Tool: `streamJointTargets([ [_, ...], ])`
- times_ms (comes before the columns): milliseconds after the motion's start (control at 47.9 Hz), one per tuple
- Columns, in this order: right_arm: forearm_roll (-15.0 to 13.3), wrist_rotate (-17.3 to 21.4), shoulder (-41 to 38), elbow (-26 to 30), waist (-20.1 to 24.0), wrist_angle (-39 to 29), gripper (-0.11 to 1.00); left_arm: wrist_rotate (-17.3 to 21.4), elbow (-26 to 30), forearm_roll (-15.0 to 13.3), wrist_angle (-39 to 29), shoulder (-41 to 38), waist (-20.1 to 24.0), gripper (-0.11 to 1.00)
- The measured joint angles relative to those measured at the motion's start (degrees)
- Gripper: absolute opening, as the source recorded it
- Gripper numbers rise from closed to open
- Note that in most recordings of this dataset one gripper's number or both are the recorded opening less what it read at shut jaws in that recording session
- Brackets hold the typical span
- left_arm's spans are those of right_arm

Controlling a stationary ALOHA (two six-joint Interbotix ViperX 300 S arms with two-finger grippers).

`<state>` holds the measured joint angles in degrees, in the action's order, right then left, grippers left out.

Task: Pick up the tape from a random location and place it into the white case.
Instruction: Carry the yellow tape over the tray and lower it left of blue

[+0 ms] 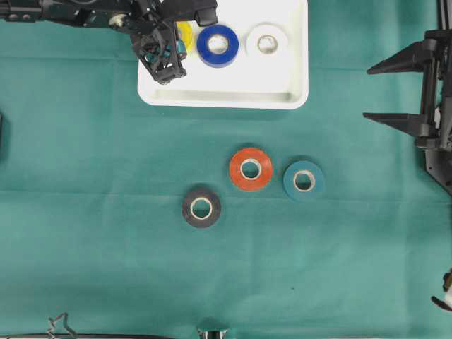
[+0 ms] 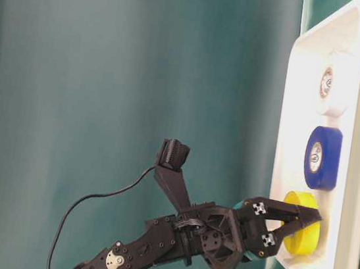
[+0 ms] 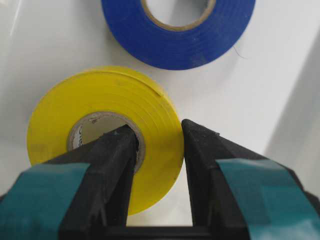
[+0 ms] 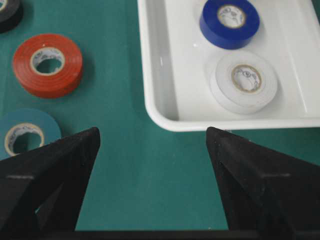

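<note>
Left gripper (image 3: 159,150) pinching yellow tape (image 3: 102,127) inside white case (image 1: 233,92), right gripper (image 4: 152,145) wide

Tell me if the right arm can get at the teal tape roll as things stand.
Probably yes. The right gripper is open and empty, and the teal tape roll lies alone on the green cloth, beside the orange roll, with nothing between them.

This looks like a robotics lab test bench. A green cloth (image 1: 85,212) covers the whole table, with no household clutter on it. Two black robot arms reach in from the sides, the left arm (image 2: 173,240) trailing a bare cable (image 2: 84,208). Tape rolls in plain colours, such as the red roll (image 1: 251,169), are laid out like trial props beside a white case (image 1: 226,92).
</note>
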<state>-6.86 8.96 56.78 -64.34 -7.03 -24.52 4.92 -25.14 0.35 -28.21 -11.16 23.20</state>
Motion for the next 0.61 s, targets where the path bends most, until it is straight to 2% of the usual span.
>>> streamJointTargets([
  [42,0.0,0.0,0.0,0.0,0.1,0.0,0.82,0.6,-0.1,0.1,-0.1,0.0,-0.2,0.25],
  [84,0.0,0.0,0.0,-0.1,0.1,0.0,0.82,1.0,-0.1,0.0,0.0,0.0,-0.4,0.31],
  [230,0.0,0.0,-0.1,0.0,0.1,0.0,0.82,1.1,-0.1,-0.1,0.2,-0.1,-0.6,0.75],
  [313,0.0,0.0,-0.2,0.0,0.1,0.0,0.82,1.1,0.0,-0.1,0.4,0.0,-0.6,0.94],
  [355,0.0,0.0,-0.2,-0.1,0.1,0.0,0.82,1.1,-0.1,0.0,0.4,0.0,-0.6,0.97],
  [606,0.0,0.0,-0.2,-0.1,0.1,0.0,0.82,1.1,0.7,-0.1,0.4,0.0,-0.6,0.93],
])
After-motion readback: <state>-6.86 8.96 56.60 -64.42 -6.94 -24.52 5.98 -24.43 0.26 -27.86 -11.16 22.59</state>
